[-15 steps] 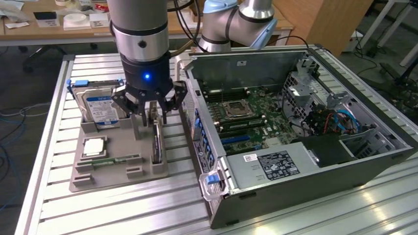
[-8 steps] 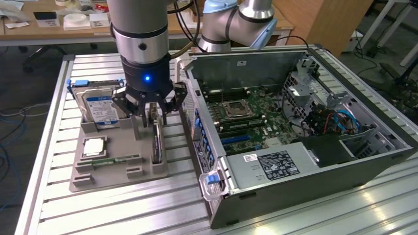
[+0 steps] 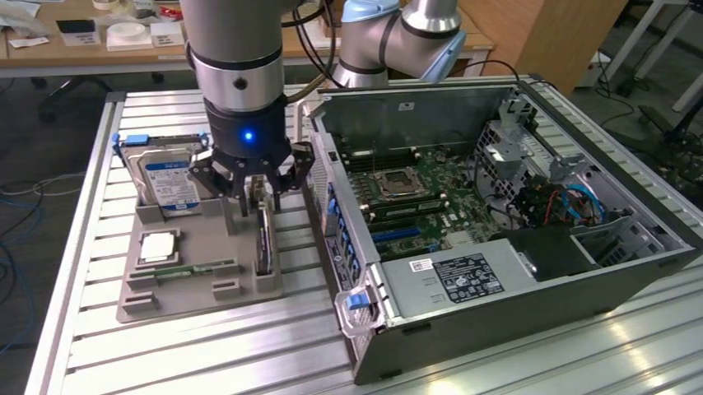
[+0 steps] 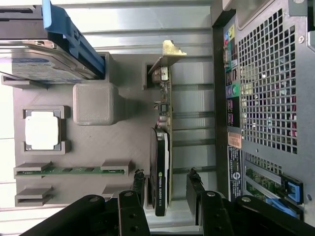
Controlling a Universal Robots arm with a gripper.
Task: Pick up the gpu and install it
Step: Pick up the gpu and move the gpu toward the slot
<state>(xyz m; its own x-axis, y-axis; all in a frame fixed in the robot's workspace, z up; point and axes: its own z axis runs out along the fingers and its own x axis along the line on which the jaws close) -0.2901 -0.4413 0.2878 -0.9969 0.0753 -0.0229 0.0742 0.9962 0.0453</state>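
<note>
The gpu (image 3: 263, 240) stands on its edge in a slot of the grey holder tray (image 3: 197, 298), a green card with a black cooler and a silver bracket at one end. My gripper (image 3: 259, 188) hangs straight over it. In the wrist view the gpu (image 4: 162, 113) runs between my two black fingers (image 4: 139, 184), which straddle its cooler end. My gripper (image 4: 166, 183) is open, with a gap showing between the card and one of the fingers.
The tray also holds a hard drive (image 3: 167, 177) in a blue bracket, a processor (image 3: 160, 247) and a memory stick (image 3: 197, 269). The open computer case (image 3: 495, 206) lies close beside the tray on the exterior view's right, motherboard exposed.
</note>
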